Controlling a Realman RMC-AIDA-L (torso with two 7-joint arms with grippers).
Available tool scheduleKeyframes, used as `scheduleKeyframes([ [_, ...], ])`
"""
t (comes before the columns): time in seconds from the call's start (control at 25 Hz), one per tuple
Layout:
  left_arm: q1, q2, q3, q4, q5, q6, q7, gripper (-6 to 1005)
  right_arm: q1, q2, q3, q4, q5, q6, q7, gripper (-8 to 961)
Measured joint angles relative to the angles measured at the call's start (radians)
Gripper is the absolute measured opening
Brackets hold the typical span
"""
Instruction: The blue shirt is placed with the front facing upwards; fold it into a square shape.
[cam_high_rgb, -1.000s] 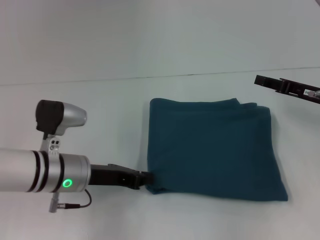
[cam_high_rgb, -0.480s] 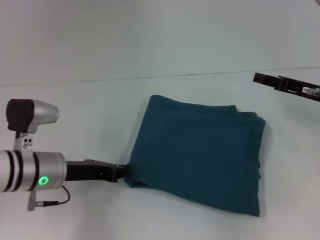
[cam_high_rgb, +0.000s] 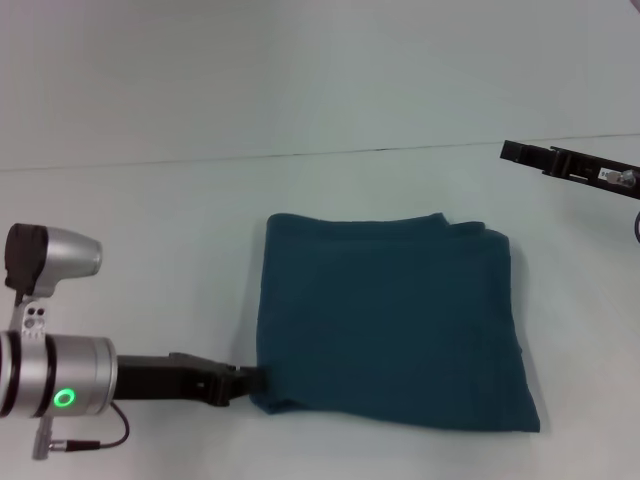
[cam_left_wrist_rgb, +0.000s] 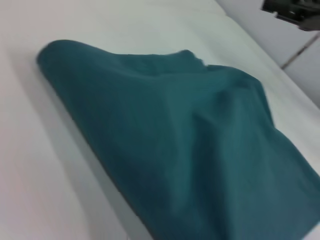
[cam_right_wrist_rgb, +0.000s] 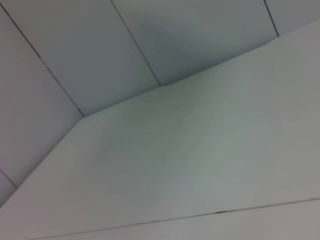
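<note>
The blue shirt (cam_high_rgb: 385, 320) lies folded into a rough square on the white table, plain side up, with no lettering showing. My left gripper (cam_high_rgb: 256, 381) sits low at the shirt's near left corner, shut on the cloth edge. In the left wrist view the shirt (cam_left_wrist_rgb: 190, 145) fills most of the picture, its folded edge bulging slightly. My right gripper (cam_high_rgb: 512, 151) hangs in the air at the far right, away from the shirt, and also appears in the left wrist view as a dark shape (cam_left_wrist_rgb: 292, 11).
The white table (cam_high_rgb: 150, 230) runs all around the shirt, with a thin seam line (cam_high_rgb: 300, 155) across the back. The right wrist view shows only bare table (cam_right_wrist_rgb: 200, 165) and wall panels.
My left gripper has dragged the shirt's near left corner leftward and then nearer to me. The whole folded shirt has shifted left and sits squarer. The right arm has barely moved.
</note>
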Motion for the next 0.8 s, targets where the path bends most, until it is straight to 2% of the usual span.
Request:
scheduleKeyframes([
  [0.28,0.024,-0.004,-0.039,0.009,0.001,0.056,0.025,90,0.000,0.000,-0.001,0.000,0.000,-0.001,0.000,493],
  [0.8,0.023,-0.006,-0.059,0.012,0.001,0.084,0.014,117,-0.004,-0.002,0.000,0.000,0.000,-0.006,0.000,492],
])
